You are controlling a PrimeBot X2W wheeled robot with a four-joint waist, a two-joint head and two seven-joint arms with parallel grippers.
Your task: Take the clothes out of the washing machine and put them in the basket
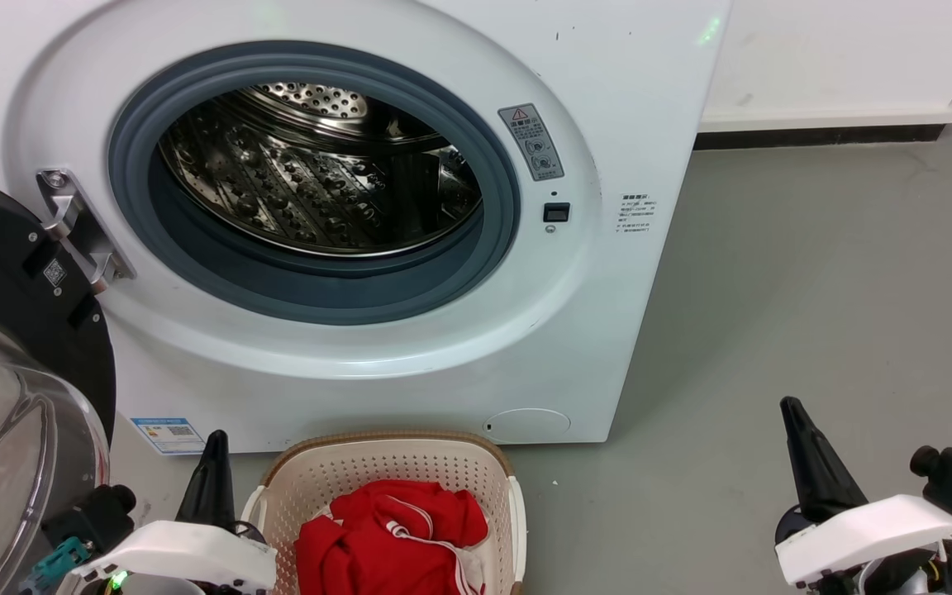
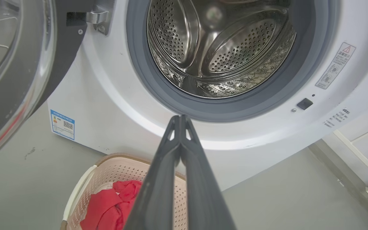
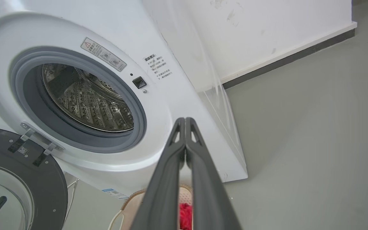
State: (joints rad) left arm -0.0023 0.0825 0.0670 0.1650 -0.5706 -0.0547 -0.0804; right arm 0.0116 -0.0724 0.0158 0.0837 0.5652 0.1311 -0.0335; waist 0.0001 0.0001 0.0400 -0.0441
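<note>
Both pincers sit closest: the left gripper (image 2: 180,120) has its two dark fingers (image 2: 158,179) pressed together tip to tip with nothing between them, and the right gripper (image 3: 185,123) is pressed together the same way, also empty. Just beside the left one, on the grey floor (image 1: 815,314), stands the basket (image 1: 385,436), just in front of the foot of the washing machine (image 1: 608,99). The clothes (image 1: 393,529) lie bunched inside it as a red heap edged in white (whether that heap is one garment or two cannot be told). Above the basket the door (image 1: 13,430) hangs swung wide to the left, and the grey gasket (image 1: 319,289) rings a steel drum (image 1: 311,190) whose perforated wall looks bare in every view. By my reading the unloading is as good as finished, so the step in hand is a check: look through the left wrist camera into the drum's lowest part behind the gasket lip, and spread the fingers and reach in only if red fabric shows there; otherwise hold both arms clear of the basket rim so nothing tips it
</note>
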